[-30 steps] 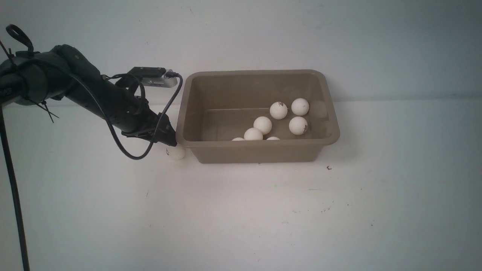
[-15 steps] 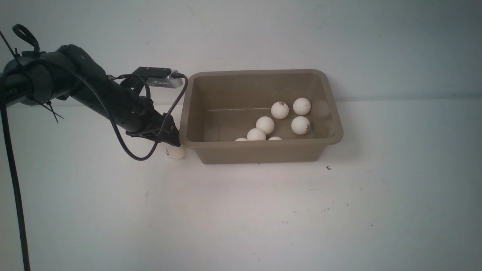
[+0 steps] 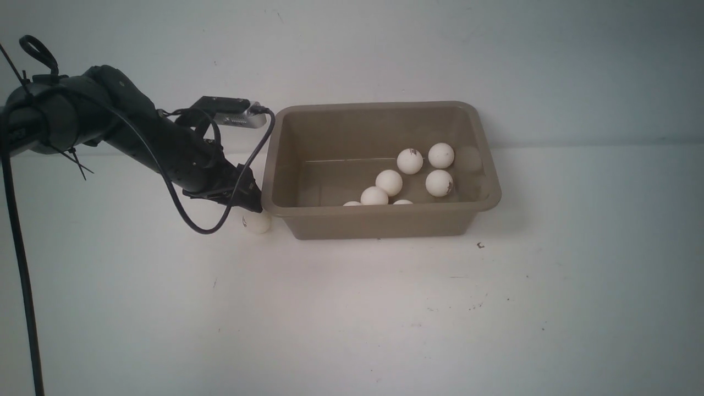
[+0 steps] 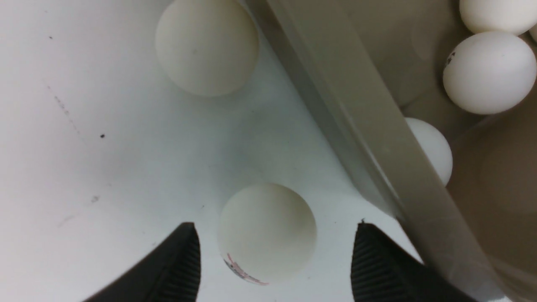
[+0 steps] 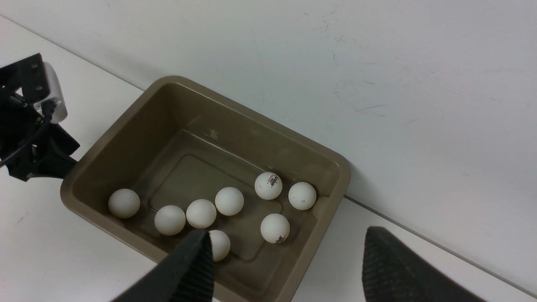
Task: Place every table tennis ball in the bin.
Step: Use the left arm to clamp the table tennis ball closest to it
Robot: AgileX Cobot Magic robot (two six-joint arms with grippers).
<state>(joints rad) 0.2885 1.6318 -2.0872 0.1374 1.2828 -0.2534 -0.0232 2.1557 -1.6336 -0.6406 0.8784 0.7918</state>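
From the front, the black left gripper [image 3: 248, 202] hangs low at the near left corner of the taupe, grey-brown rectangular plastic bin [image 3: 379, 209], which stands on the white table [image 3: 352, 319] close to the wall. One small matte white table tennis ball [image 3: 257, 223] lies on the table just beside that corner, below the gripper's tip. Seven more white balls [image 3: 389, 182] show inside the bin, two of them half hidden by its near rim. The left wrist camera shows the jaws spread wide with a logo-marked ball [image 4: 266, 233] on the table between the ribbed fingers [image 4: 180, 264], touching neither. A second loose ball [image 4: 207, 46] lies farther along, near the bin's wall. From the right wrist camera, the right gripper [image 5: 288, 233] is spread wide and empty, high up off to the side of the bin, where eight balls lie on the floor.
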